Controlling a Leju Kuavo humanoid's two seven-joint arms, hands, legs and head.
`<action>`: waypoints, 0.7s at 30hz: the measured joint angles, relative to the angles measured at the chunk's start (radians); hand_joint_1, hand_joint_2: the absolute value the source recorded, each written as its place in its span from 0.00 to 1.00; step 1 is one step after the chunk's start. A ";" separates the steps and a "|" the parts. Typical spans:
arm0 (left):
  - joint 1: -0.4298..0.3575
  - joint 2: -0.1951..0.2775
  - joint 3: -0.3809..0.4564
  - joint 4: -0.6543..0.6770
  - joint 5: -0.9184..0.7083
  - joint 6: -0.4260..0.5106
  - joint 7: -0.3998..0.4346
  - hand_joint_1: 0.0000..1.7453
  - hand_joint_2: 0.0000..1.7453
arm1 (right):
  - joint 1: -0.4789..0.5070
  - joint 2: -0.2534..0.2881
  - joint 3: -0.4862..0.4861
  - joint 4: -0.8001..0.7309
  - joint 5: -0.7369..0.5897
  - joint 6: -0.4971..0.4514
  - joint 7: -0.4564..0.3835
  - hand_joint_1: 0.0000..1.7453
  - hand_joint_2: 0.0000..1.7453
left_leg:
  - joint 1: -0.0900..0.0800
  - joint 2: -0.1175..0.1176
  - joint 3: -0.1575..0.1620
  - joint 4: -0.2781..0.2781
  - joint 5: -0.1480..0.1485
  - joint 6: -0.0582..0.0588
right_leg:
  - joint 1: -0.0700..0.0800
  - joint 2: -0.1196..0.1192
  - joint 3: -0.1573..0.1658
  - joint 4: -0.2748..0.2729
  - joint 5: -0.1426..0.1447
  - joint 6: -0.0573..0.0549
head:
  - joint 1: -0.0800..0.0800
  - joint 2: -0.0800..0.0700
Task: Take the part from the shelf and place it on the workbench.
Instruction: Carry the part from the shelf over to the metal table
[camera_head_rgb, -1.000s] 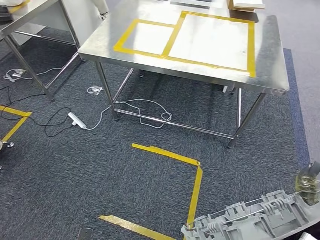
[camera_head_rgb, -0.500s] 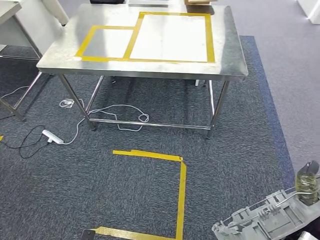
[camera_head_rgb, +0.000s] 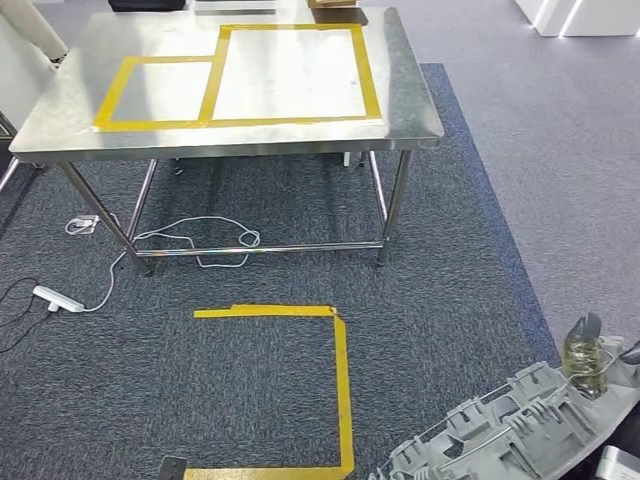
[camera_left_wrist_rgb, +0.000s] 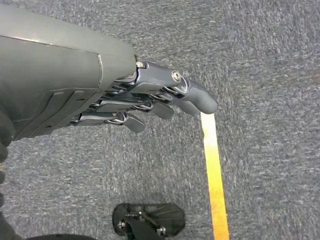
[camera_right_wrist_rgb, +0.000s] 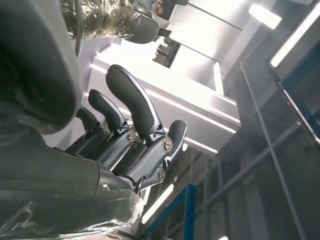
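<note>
A long grey ribbed plastic part (camera_head_rgb: 513, 430) lies across the bottom right of the head view, held by my right hand (camera_head_rgb: 595, 355), whose tape-wrapped thumb presses on its top. In the right wrist view the right hand (camera_right_wrist_rgb: 128, 137) has its fingers curled up around the part's dark edge (camera_right_wrist_rgb: 34, 60). The steel workbench (camera_head_rgb: 407, 110) stands ahead across the carpet, with two yellow-taped rectangles (camera_head_rgb: 290, 70) on its top. My left hand (camera_left_wrist_rgb: 151, 100) hangs over the carpet with its fingers stretched out and nothing in it.
A yellow tape square (camera_head_rgb: 340, 380) marks the carpet between me and the workbench. White cables (camera_head_rgb: 219, 235) and a power strip (camera_head_rgb: 56, 298) lie under and left of it. A box (camera_head_rgb: 332, 3) sits at the bench's far edge. Grey floor lies to the right.
The camera has swung round: the workbench has slid left in the picture and now faces me squarely. The part stays in my right hand.
</note>
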 joint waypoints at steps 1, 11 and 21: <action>0.000 0.000 0.000 0.000 0.000 0.001 0.000 0.00 1.00 | -0.003 -0.002 0.008 0.003 0.004 0.000 0.007 1.00 1.00 | -0.002 0.001 0.000 0.002 -0.002 -0.004 | 0.000 -0.005 0.043 -0.069 0.020 -0.001 | 0.000 0.000; 0.002 0.004 0.000 0.000 -0.001 0.005 0.000 0.00 1.00 | -0.011 -0.009 0.052 0.020 0.013 0.002 0.025 1.00 1.00 | 0.000 -0.013 -0.103 0.228 -0.125 -0.050 | 0.003 -0.002 0.095 -0.165 0.040 -0.057 | -0.008 0.000; 0.003 0.011 0.000 0.000 -0.010 -0.004 -0.008 0.00 1.00 | -0.017 -0.011 0.073 0.025 -0.003 -0.012 0.015 1.00 1.00 | -0.005 -0.024 -0.025 0.019 0.004 -0.018 | 0.012 0.015 0.089 -0.159 0.038 -0.034 | -0.007 0.000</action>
